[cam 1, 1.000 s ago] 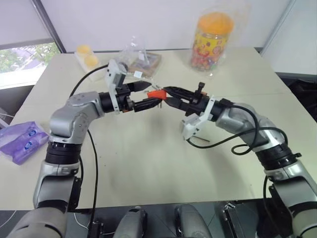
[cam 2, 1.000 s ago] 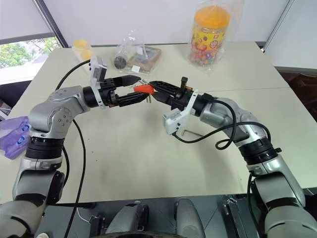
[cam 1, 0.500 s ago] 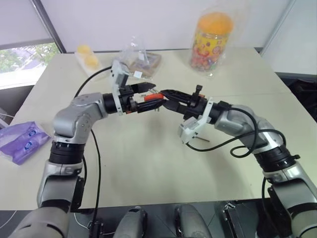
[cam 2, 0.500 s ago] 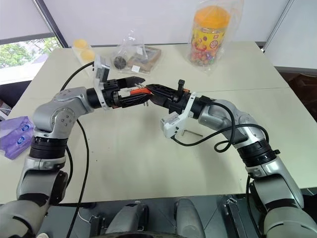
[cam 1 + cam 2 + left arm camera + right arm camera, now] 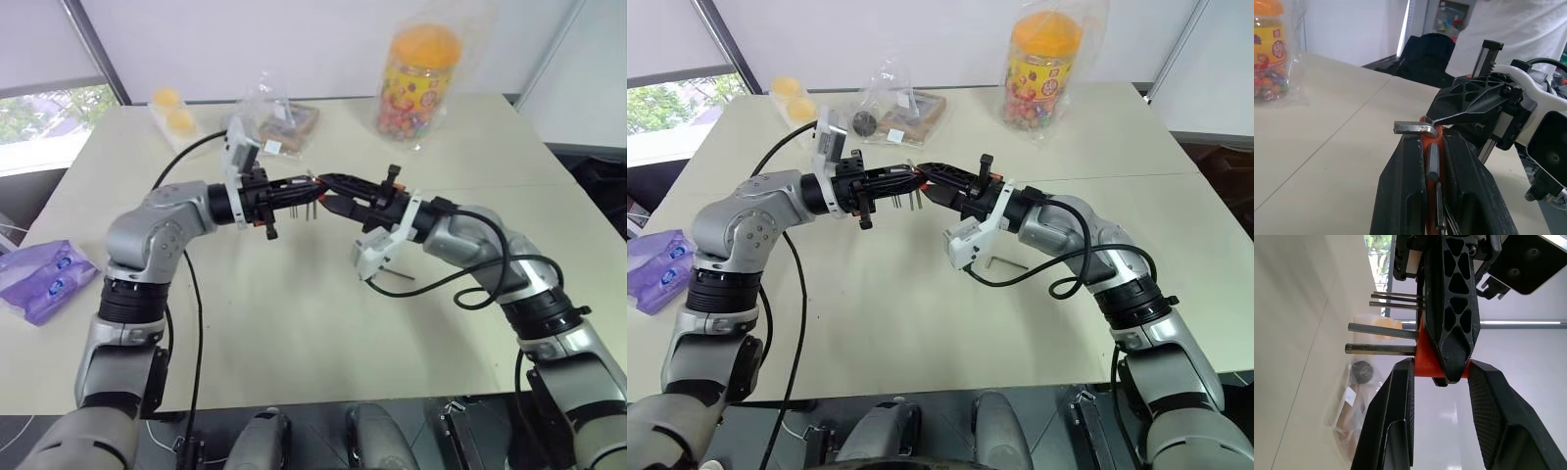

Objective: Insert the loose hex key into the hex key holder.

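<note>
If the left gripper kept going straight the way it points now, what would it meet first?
Most likely the right gripper, directly ahead. The left gripper, shut on the hex key holder, points right at it, fingertips already overlapping. Depth between them is unclear.

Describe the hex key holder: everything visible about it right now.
The hex key holder is a small red-orange block, plastic by its look, held in the air above the table between the two grippers. Several thin dark metal keys stick out of one side in a row, two longer, two finer. The left gripper is shut on it, fingers flanking the block. The right gripper holds its end from the opposite side.
</note>
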Motion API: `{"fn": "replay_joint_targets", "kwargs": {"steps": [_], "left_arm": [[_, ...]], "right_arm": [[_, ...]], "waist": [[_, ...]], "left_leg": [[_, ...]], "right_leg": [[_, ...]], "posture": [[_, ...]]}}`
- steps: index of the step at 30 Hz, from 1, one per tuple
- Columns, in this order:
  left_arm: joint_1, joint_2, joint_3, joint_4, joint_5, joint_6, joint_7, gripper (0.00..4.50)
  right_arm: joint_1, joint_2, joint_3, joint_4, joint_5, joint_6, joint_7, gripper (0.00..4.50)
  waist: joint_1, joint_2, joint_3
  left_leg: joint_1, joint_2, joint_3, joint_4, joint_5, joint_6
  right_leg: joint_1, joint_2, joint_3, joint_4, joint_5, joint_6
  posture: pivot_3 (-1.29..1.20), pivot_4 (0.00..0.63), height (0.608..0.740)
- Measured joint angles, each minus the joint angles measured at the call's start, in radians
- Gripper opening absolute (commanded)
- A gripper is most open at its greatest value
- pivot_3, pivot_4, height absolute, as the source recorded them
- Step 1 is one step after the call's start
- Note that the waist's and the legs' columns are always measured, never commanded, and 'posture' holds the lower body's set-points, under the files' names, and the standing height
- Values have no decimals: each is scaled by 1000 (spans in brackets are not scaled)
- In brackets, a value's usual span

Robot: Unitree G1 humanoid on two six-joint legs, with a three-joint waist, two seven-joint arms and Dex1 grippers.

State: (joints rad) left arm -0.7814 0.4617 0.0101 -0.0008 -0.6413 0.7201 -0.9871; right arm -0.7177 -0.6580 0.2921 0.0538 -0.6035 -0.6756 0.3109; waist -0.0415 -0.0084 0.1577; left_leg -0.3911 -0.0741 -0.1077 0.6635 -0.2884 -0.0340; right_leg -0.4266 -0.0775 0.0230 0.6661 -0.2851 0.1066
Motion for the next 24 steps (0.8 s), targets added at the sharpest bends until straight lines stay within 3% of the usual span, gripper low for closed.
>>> {"fn": "replay_joint_targets", "kwargs": {"steps": [6,13,20,23,24], "left_arm": [[0,0,0,-1,0,8,7,69],[1,0,0,1,1,11,17,0],[6,6,0,-2,8,3,28,0],[21,12,0,-12,33,-38,32,0],[28,12,-1,-17,45,-55,33,0]], "right_arm": [[3,7,0,0,20,16,19,997],[4,9,-6,0,38,22,32,4327],[22,7,-8,0,88,49,89,4465],[58,7,-35,-3,215,188,195,4465],[82,12,-59,-23,317,326,270,4465]], "waist": [[0,0,0],[0,0,0],[0,0,0],[1,0,0],[2,0,0]], "left_leg": [[0,0,0,0,0,0],[0,0,0,0,0,0],[0,0,0,0,0,0],[0,0,0,1,0,0],[0,0,-1,1,0,0]], "right_leg": [[0,0,0,0,0,0],[0,0,0,0,0,0],[0,0,0,0,0,0],[1,-1,0,0,0,0],[2,-2,0,0,0,0]], "posture": [[0,150,740],[0,150,740],[0,150,740],[0,150,740],[0,150,740]]}}
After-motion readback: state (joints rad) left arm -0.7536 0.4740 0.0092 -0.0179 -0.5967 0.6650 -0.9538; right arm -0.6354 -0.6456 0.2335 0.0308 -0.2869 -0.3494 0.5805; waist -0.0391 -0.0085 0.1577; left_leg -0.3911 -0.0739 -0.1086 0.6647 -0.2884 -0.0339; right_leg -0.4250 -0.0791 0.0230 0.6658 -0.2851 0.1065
